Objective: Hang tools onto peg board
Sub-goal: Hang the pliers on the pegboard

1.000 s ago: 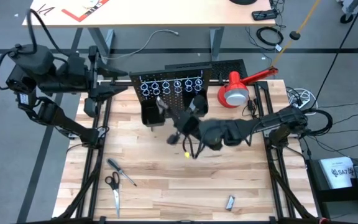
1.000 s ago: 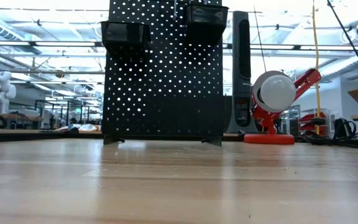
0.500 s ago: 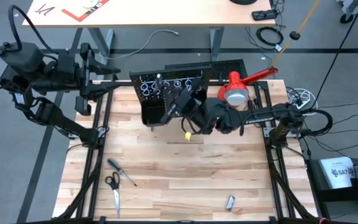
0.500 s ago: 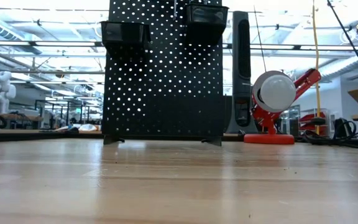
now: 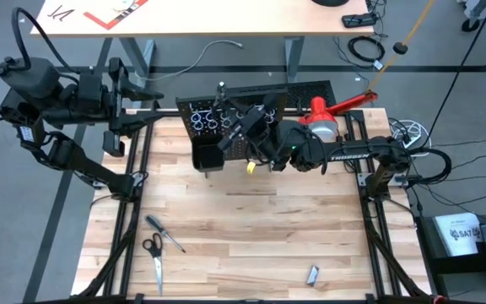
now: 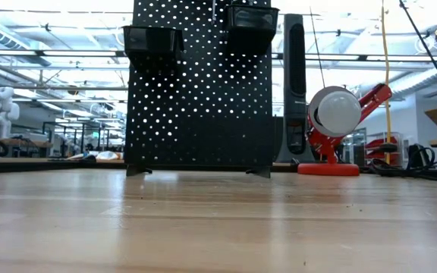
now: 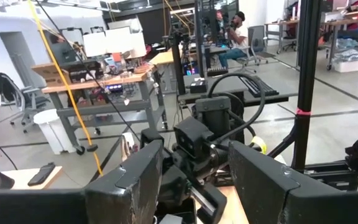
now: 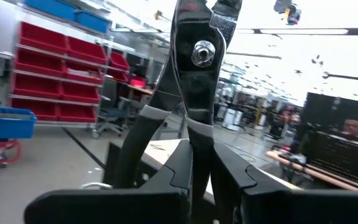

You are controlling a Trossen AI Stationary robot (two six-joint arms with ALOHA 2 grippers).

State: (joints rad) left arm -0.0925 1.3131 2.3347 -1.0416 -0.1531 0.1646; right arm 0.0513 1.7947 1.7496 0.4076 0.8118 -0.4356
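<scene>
Right gripper point(image 5: 245, 133) is clamped on the pliers point(image 8: 191, 68) — in the right wrist view both dark fingers point(image 8: 166, 177) press against the black handles just below the pivot, with the metal head pointing away from the wrist. In the high view this gripper is raised directly over the peg board point(image 5: 230, 118), just above the row of silver rings point(image 5: 212, 119), and the yellow tag on the right arm hangs just on the near side of the board, below the gripper. One black bin point(image 5: 205, 155) on the board sits just to the left of the gripper.

Left gripper point(image 5: 148, 108) waits with its fingers point(image 7: 129, 180) spread and nothing between them, parked off the far-left corner of the surface point(image 5: 243, 236), well apart from the peg board.

Well away from both grippers, near the front-left edge of the surface, lie the screwdriver point(image 5: 165, 234) and the scissors point(image 5: 154, 257) — close together. A small metal piece point(image 5: 312, 274) lies toward the front-right.
</scene>
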